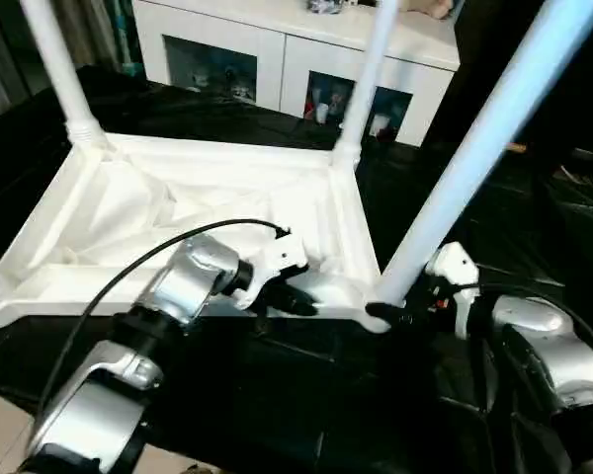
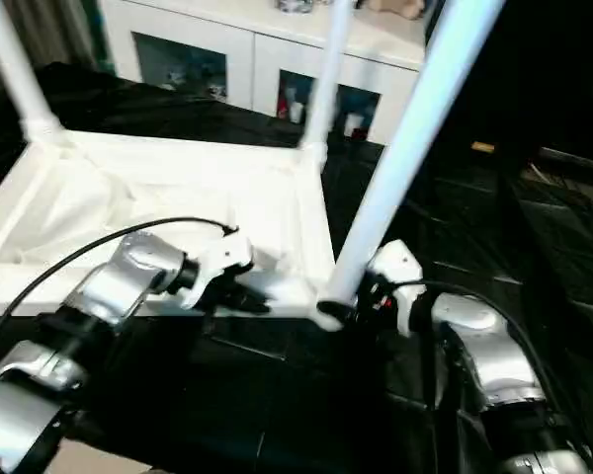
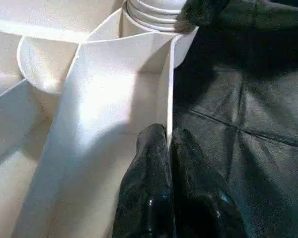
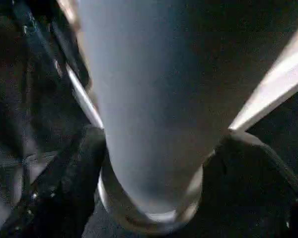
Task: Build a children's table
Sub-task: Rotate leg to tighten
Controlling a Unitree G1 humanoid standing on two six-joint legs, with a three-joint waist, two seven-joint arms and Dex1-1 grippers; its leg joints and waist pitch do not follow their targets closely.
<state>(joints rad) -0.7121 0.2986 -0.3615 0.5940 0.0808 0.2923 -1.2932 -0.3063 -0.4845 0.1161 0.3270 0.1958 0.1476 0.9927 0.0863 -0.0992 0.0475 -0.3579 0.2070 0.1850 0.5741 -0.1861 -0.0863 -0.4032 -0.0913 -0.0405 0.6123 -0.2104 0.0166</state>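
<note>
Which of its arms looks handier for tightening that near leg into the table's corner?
Probably the right: the right gripper has its fingers either side of the near leg, at its base. The left gripper is shut on the tabletop's edge, steadying it.

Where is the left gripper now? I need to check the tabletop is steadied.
In the head views, the left gripper sits at the tabletop's near rim, shut on its wall, beside the leg by the right gripper.
</note>
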